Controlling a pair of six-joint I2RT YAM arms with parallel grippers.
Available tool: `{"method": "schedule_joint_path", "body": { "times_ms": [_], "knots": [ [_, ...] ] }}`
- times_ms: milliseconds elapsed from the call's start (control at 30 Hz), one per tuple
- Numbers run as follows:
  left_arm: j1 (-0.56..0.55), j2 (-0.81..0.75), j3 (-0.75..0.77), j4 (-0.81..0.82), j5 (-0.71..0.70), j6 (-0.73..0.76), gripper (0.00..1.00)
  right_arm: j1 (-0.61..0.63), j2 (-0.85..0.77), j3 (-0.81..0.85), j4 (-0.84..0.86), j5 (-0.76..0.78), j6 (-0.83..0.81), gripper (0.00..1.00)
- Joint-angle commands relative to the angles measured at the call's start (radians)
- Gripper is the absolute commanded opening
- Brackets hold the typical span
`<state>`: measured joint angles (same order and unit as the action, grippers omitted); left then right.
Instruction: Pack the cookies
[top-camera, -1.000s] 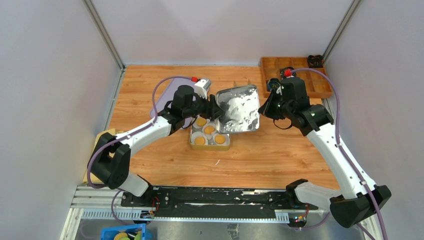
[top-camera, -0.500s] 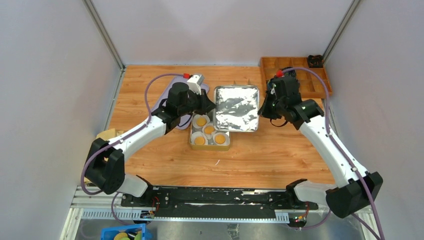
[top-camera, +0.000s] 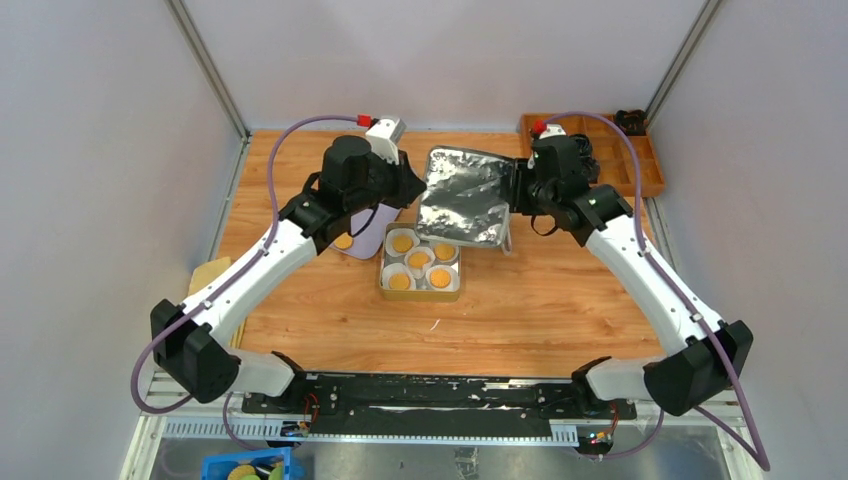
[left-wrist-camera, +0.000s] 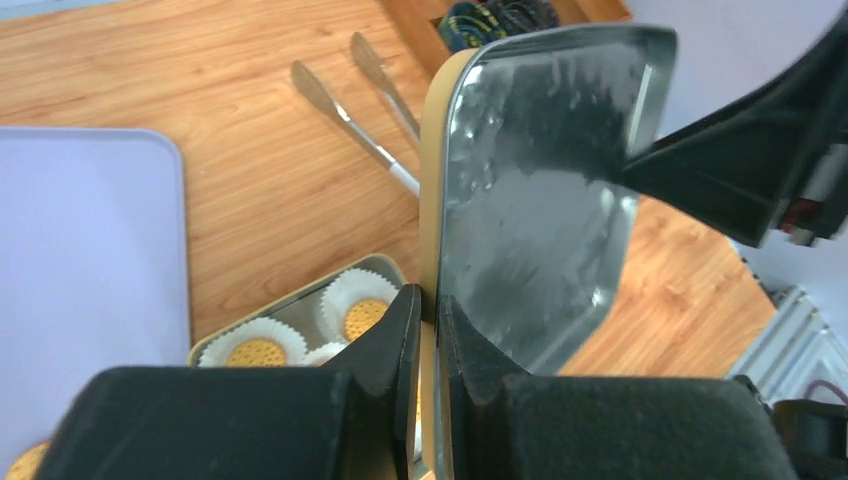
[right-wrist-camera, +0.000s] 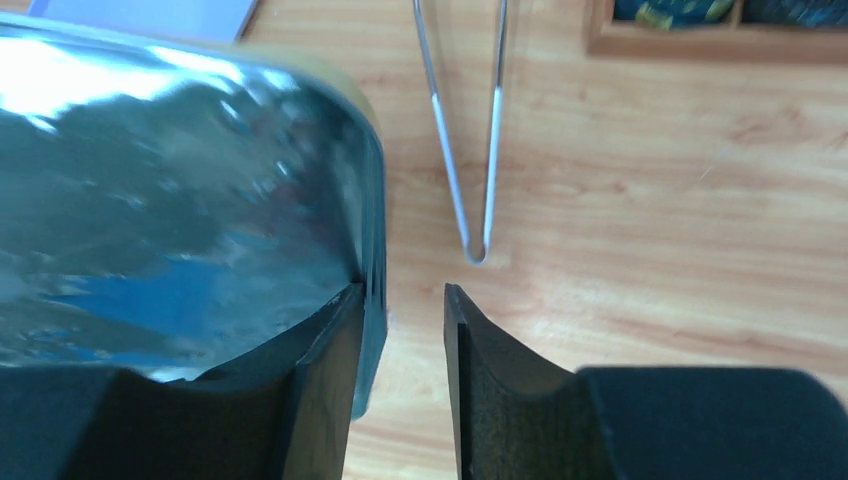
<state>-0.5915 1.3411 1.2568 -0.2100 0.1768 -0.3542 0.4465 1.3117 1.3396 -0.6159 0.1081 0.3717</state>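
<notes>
A square tin lid (top-camera: 462, 197), shiny side up, hangs tilted over the table between both grippers. My left gripper (top-camera: 415, 192) (left-wrist-camera: 428, 295) is shut on the lid's (left-wrist-camera: 540, 220) left rim. My right gripper (top-camera: 513, 196) (right-wrist-camera: 405, 290) is open: the lid's (right-wrist-camera: 170, 200) right rim rests against one finger and the other finger stands apart. Below, the gold tin (top-camera: 384, 270) (left-wrist-camera: 300, 298) holds several cookies (top-camera: 399, 281) (left-wrist-camera: 365, 317) in white paper cups. One cookie (top-camera: 343, 241) lies on the purple tray (top-camera: 368, 240) (left-wrist-camera: 90, 250).
Metal tongs (right-wrist-camera: 470, 150) (left-wrist-camera: 350, 110) lie on the wood behind the lid. A wooden compartment box (top-camera: 610, 150) (right-wrist-camera: 700, 40) sits at the back right. A tan block (top-camera: 205, 275) is at the table's left edge. Grey walls close in three sides.
The left gripper closed on the lid's left rim, then the right jaws parted from its right rim. Both wrists and the lid moved toward the back.
</notes>
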Motion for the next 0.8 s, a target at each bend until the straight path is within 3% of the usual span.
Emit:
{"method": "schedule_joint_path", "body": {
  "times_ms": [0, 133, 367, 467, 767],
  "knots": [
    [-0.007, 0.028, 0.089, -0.134, -0.07, 0.048, 0.1, 0.069, -0.047, 0.044, 0.032, 0.16, -0.163, 0.41],
    [-0.007, 0.105, 0.218, -0.228, -0.102, 0.056, 0.1, 0.159, -0.089, 0.03, 0.046, 0.208, -0.268, 0.41],
    [-0.004, 0.272, 0.513, -0.431, -0.127, 0.079, 0.1, 0.377, -0.145, -0.051, 0.105, 0.432, -0.4, 0.42],
    [-0.004, 0.333, 0.625, -0.501, -0.147, 0.099, 0.09, 0.459, -0.193, -0.087, 0.166, 0.461, -0.471, 0.46],
    [0.042, 0.402, 0.701, -0.545, -0.094, 0.089, 0.09, 0.626, -0.219, -0.124, 0.27, 0.525, -0.661, 0.53]
  ]
}}
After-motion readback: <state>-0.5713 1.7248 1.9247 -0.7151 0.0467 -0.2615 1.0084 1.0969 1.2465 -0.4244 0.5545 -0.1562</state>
